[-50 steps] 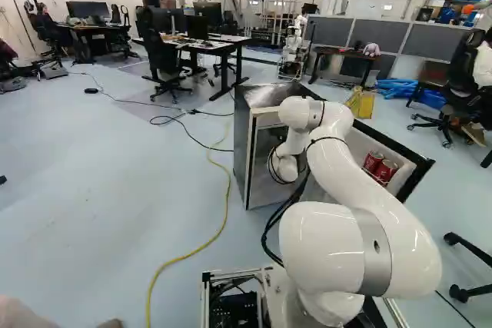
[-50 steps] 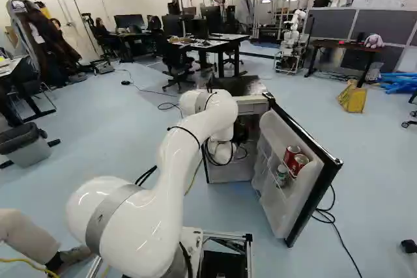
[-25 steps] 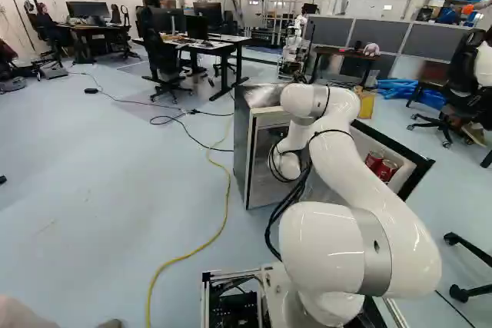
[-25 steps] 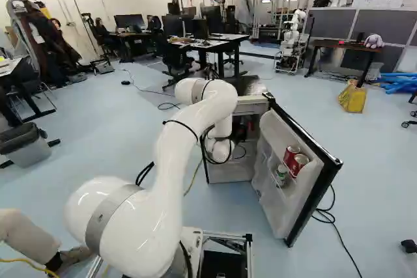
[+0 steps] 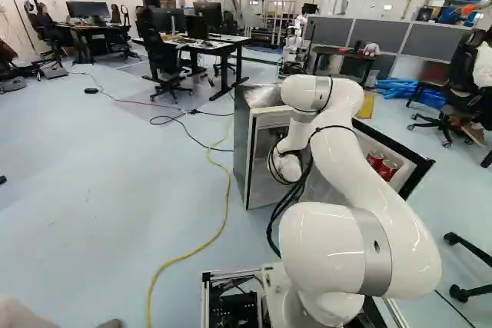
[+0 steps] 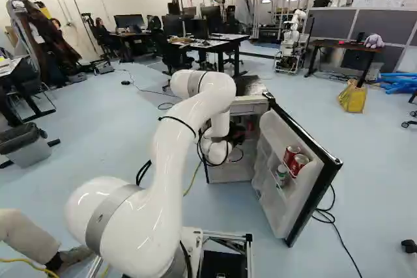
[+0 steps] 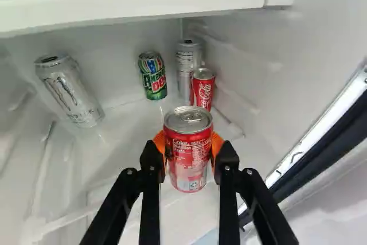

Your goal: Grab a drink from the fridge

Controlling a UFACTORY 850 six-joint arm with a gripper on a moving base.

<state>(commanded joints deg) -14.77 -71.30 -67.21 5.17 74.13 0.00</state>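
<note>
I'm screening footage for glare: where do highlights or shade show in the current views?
Left base view: bright highlights on the glossy arm, sheen on top of the fridge; right base view: highlights on the arm again, the fridge's inside dimmer than its open door; wrist view: glints on the held red can, greyer shade beneath the white ledge.
</note>
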